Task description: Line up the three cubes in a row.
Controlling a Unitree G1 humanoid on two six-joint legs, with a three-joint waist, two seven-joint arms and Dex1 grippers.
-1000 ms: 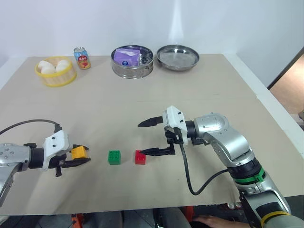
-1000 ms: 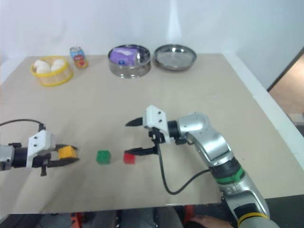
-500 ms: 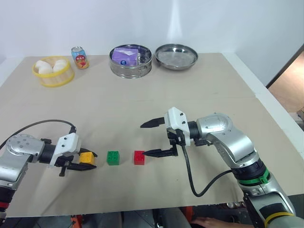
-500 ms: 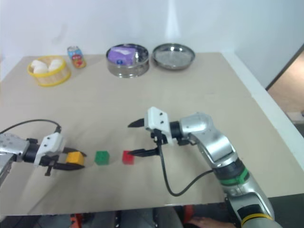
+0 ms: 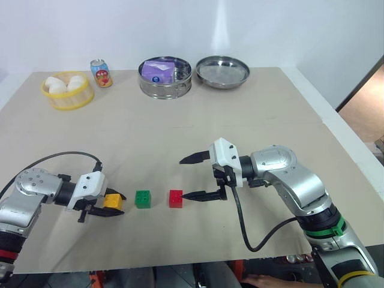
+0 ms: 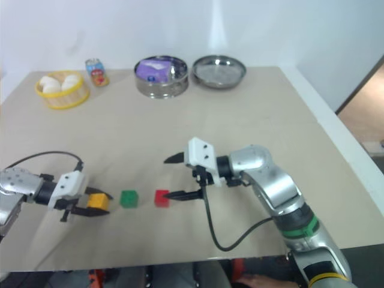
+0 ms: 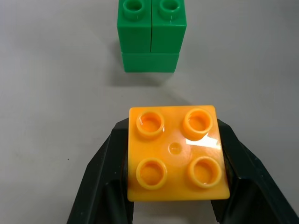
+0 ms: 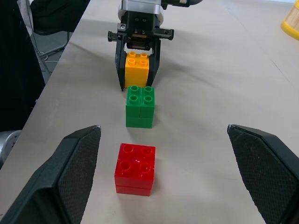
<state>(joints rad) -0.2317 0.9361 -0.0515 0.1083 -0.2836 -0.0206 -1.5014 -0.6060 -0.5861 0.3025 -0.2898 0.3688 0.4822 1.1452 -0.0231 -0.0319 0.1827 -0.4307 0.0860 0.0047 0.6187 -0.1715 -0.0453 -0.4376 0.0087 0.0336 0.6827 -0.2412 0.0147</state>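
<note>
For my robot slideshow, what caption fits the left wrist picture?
Left gripper hugging the orange-yellow cube, just short of the green cube.

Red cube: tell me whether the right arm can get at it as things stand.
Probably yes. The right tool hangs wide open just beside the red cube, on the side away from the green cube, and nothing lies between them.

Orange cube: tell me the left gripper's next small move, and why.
Probably open the left gripper fully and back away. The orange cube sits between its fingers, seemingly down on the table, in line with the green cube and red cube.
</note>
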